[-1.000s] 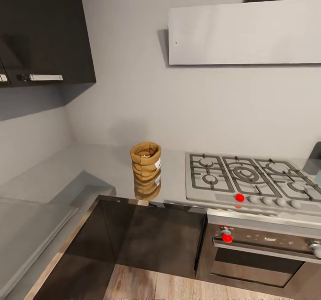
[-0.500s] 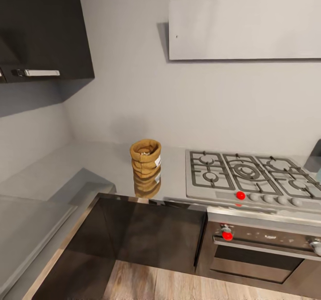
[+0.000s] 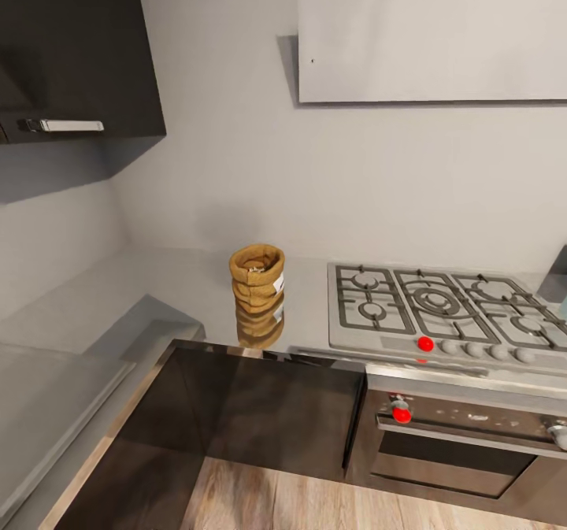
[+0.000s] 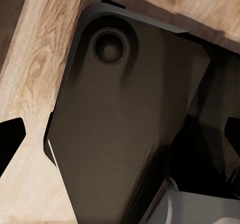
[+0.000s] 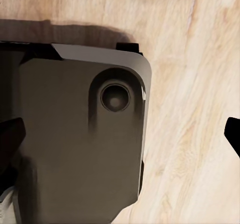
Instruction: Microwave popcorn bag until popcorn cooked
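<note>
In the head view, the popcorn bag (image 3: 257,279) is standing upright on the tabletop (image 3: 157,294), near its front edge and just beside the gas hob (image 3: 441,309), a narrow strip of bare steel-grey surface lying between them. Its rolled rim is facing up, a small white label is showing on the side toward the hob, and its reflection is lying on the glossy surface toward the front edge. The tabletop is running on into the corner and along the side wall. Dark cabinet fronts (image 3: 260,412) are sitting under the front edge, with the oven (image 3: 465,451) under the hob and two red knobs showing there. A dark wall cabinet (image 3: 75,50) is hanging above the corner, and a pale hood (image 3: 433,42) above the hob.

In the left wrist view, the camera is looking down at the robot's dark base (image 4: 125,124) over the light wood floor (image 4: 30,84). Dark fingers (image 4: 10,139) are showing at the picture's edges, standing well apart and grasping nothing.

In the right wrist view, the same dark base (image 5: 75,144) and wood floor (image 5: 195,109) are showing. The fingers (image 5: 232,134) are again standing well apart at the edges, released.
</note>
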You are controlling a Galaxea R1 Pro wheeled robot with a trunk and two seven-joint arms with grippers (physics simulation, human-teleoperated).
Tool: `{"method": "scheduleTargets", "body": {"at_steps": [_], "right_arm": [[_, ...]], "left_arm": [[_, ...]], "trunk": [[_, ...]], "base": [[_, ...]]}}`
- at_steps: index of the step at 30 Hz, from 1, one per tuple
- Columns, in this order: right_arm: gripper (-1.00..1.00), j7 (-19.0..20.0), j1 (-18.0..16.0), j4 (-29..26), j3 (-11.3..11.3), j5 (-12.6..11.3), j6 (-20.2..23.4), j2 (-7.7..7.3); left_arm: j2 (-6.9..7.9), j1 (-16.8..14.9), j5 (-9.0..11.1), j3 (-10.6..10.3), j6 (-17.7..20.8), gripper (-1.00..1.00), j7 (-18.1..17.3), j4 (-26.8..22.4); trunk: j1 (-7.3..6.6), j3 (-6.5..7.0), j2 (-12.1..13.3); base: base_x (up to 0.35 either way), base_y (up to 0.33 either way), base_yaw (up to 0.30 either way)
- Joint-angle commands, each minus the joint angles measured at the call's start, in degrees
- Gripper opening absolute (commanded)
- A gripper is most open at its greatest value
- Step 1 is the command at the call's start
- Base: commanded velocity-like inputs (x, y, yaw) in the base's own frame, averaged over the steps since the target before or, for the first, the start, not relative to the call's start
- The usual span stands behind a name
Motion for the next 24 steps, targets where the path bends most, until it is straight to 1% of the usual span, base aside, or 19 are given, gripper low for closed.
{"method": "scheduleTargets", "body": {"at_steps": [1, 6, 8, 15, 24], "right_arm": [[1.00, 0.1, -0.1, 0.2, -0.5, 0.2, -0.2, -0.03], [1.00, 0.0, -0.1, 0.2, -0.5, 0.1, 0.0, -0.02], [1.00, 0.1, -0.1, 0.2, -0.6, 0.2, 0.1, -0.32], [1.00, 0.1, -0.1, 0.1, -0.5, 0.4, -0.1, -0.34], [1.00, 0.1, -0.1, 0.1, -0.5, 0.7, -0.1, -0.28]], "left_arm": [[0.00, 0.0, 0.3, 0.2, -0.1, 1.00, -0.3, -0.1], [0.00, 0.0, 0.3, 0.2, -0.1, 1.00, -0.3, 0.0], [-0.29, 0.0, 0.4, 0.2, 0.0, 1.00, -0.2, 0.0], [-0.34, 0.0, 0.3, 0.2, 0.0, 1.00, 0.2, 0.0], [-0.34, 0.0, 0.3, 0.2, 0.0, 1.00, 0.2, 0.0]], "trunk": [[0.00, -0.05, 0.0], [0.00, -0.05, 0.0], [0.00, -0.05, 0.0], [0.00, -0.05, 0.0], [0.00, -0.05, 0.0]], "base": [[0.000, 0.000, 0.000], [0.000, 0.000, 0.000], [0.000, 0.000, 0.019], [0.000, 0.000, 0.214], [0.000, 0.000, 0.023]]}}
